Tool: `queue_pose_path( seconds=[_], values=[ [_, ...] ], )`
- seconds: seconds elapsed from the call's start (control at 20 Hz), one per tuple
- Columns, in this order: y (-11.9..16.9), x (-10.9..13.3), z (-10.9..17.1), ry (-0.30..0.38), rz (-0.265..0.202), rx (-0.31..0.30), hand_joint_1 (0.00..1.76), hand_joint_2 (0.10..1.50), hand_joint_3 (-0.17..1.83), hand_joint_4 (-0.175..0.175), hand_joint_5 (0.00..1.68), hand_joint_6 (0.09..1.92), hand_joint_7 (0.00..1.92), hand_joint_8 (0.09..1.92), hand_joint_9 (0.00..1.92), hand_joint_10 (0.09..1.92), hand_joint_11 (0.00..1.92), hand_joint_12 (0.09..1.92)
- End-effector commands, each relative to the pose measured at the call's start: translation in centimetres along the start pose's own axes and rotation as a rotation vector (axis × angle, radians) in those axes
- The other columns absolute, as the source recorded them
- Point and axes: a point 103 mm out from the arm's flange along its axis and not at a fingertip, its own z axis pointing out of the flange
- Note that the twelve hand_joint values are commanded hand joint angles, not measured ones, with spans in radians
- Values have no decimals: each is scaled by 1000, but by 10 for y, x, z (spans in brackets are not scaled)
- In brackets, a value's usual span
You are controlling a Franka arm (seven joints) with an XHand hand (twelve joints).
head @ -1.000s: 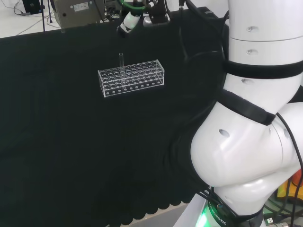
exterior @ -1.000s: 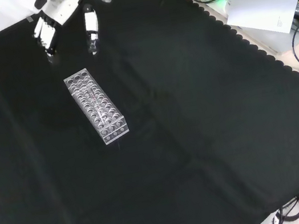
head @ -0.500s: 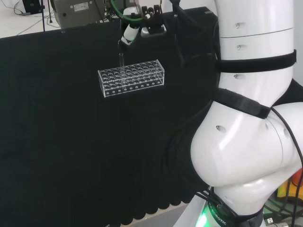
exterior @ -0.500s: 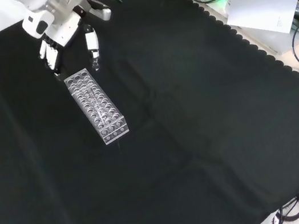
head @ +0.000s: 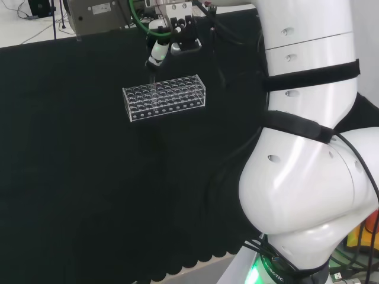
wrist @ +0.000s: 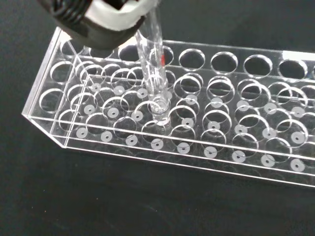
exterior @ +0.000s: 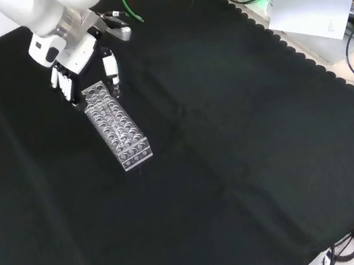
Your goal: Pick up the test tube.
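Nearest in the wrist view, the clear rack (wrist: 167, 132) is lying across the black cloth (wrist: 98, 196), its rows of round holes running away lengthwise. One test tube (wrist: 153, 83) is standing in a hole of the middle row near one end of the rack, its long axis close to upright with a slight lean, its round bottom sitting on the lower plate. Just beyond and above it, a black and white part of the hand (wrist: 106, 17) is hanging at the tube's upper length, apparently touching it or very nearly so; contact cannot be confirmed. In the front view the hand (exterior: 81, 53) is hovering over the far end of the rack (exterior: 116, 124), fingers (exterior: 111, 68) pointing down, straight and spread to either side of that end, curled round nothing, so it is reading as open. In the head view the hand (head: 163, 44) is sitting directly above the rack (head: 164, 96), with the tube (head: 152, 80) rising toward a fingertip. The relation that matters: the tube is standing upright in the rack, its top at a fingertip of the tilted hand. Judgement: the next step is closing thumb and fingers on the exposed top, then lifting straight along the tube's axis so it clears its hole without dragging the rack.
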Motion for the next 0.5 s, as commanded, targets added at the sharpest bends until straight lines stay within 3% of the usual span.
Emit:
queue_pose_path(
  seconds=[0.05, 0.5],
  values=[
    [6, 7, 8, -3, -13, 20, 981, 725, 623, -156, 607, 924, 849, 876, 755, 799, 479, 1433],
    [10, 21, 22, -14, -23, 6, 1053, 692, 679, -162, 737, 898, 1026, 837, 869, 738, 540, 1398]
  ],
)
